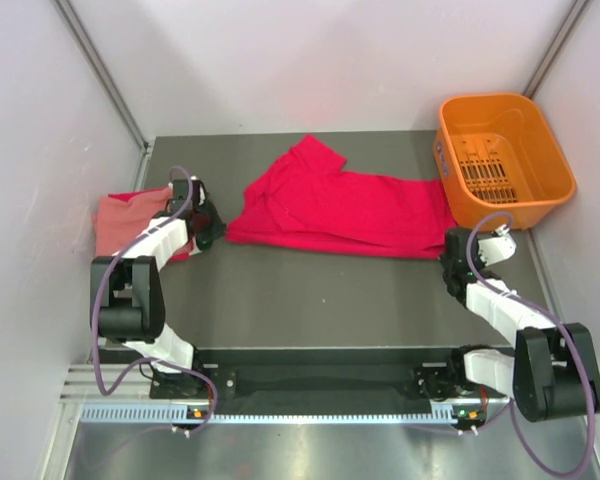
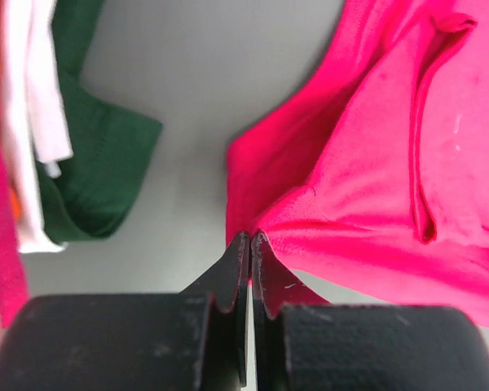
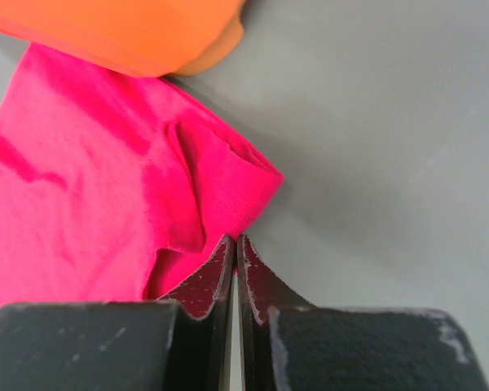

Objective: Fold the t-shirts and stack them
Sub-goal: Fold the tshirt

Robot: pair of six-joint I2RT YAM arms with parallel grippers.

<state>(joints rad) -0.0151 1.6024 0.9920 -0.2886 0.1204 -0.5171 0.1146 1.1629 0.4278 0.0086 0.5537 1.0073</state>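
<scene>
Fingers (image 2: 231,281) of left gripper (image 2: 251,237) and right gripper (image 3: 235,239) pinch crimson t-shirt (image 1: 330,205) corners.

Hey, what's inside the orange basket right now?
No shirts show inside the orange basket, only its slotted floor. The strip just behind its near wall is hidden from the top camera.

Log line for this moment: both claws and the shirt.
left claw: shut at red t-shirt near-left corner | right claw: shut at near-right corner | shirt: folded in half lengthwise
</scene>
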